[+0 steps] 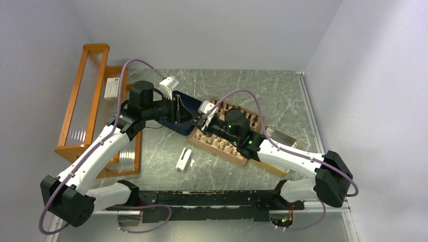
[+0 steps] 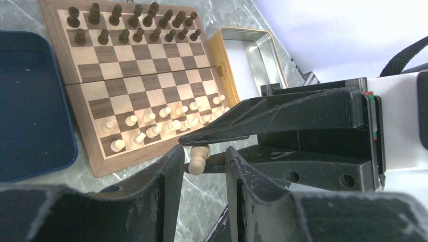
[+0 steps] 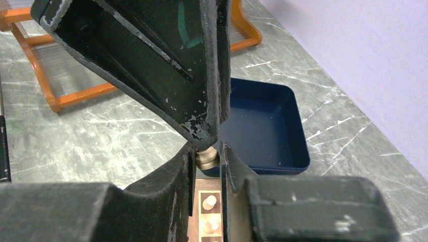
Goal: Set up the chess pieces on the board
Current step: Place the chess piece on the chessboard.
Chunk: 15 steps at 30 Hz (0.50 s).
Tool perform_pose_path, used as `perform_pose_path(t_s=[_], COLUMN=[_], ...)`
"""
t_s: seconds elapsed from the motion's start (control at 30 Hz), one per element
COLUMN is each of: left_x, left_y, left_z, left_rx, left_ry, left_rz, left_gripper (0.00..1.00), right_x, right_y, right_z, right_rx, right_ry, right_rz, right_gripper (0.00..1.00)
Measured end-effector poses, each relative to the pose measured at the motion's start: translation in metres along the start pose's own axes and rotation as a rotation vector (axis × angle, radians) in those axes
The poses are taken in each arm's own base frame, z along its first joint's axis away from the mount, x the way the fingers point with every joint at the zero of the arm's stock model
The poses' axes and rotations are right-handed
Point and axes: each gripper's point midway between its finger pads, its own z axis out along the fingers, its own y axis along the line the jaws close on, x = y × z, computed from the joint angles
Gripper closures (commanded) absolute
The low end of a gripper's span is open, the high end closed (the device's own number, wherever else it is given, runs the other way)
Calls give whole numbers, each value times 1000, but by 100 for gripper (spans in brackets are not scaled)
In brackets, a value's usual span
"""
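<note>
A pale piece (image 3: 207, 157) is hanging in the air above a corner of the board (image 2: 131, 70), pinched between the nearly closed fingers of the right end effector (image 3: 208, 165). The left end effector (image 2: 204, 169) is bracketing the same piece, its fingers set wider with a gap showing. Both arms are reaching inward, meeting tip to tip. The left wrist view is showing dark pieces (image 2: 131, 22) filling two rows, pale pieces (image 2: 161, 121) crowding the opposite side, and a tin (image 2: 247, 55) beside the board. The right wrist view is showing a blue tray (image 3: 262, 126) on the table (image 3: 101, 126).
</note>
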Motion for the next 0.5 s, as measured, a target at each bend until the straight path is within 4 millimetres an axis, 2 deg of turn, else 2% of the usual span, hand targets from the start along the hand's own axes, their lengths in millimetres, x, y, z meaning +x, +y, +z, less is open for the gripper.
perform_pose_path(t_s=[0.3, 0.5], left_x=[0, 2], left_y=[2, 0], left_z=[0, 0], left_rx=[-19, -5], left_ry=[-1, 10], left_rz=[-10, -35], left_gripper=[67, 79], right_x=[-10, -8], right_y=[-7, -7], right_z=[-7, -7], right_rx=[32, 32], right_ry=[-13, -3], right_rz=[0, 9], right_gripper=[100, 100])
